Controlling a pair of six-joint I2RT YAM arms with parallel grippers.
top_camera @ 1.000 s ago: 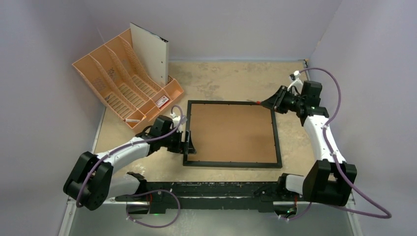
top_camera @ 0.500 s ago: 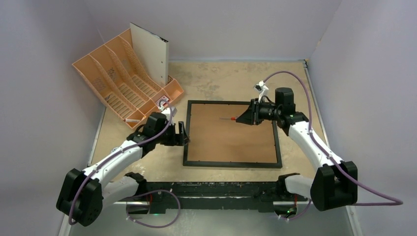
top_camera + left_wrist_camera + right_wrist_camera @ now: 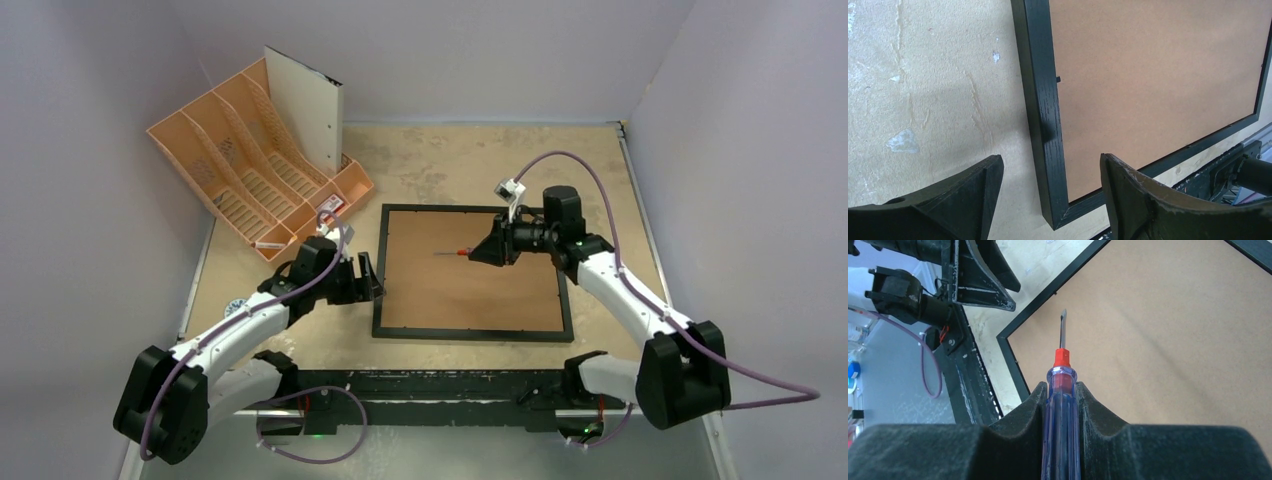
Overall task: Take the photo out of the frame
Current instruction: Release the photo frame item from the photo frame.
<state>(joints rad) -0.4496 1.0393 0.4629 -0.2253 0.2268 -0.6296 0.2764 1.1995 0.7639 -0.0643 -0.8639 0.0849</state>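
Note:
The black frame [image 3: 563,270] lies face down on the table, its brown backing board [image 3: 470,290] up; it also shows in the left wrist view [image 3: 1040,90] and the right wrist view [image 3: 1010,360]. The photo is hidden under the board. My right gripper [image 3: 487,254] is shut on a blue-handled screwdriver [image 3: 1061,410] with a red collar, its blade [image 3: 1063,327] pointing left above the board. My left gripper [image 3: 368,274] is open, jaws straddling the frame's left bar near its near-left corner [image 3: 1055,220], above it.
An orange plastic file organiser [image 3: 240,180] stands at the back left with a white sheet [image 3: 305,105] upright in it. A black rail [image 3: 420,385] runs along the table's near edge. Grey walls close in on both sides.
My right gripper moved left from the frame's far-right corner to over the board's middle with the screwdriver. My left gripper stayed at the frame's left bar and shifted up and left a little.

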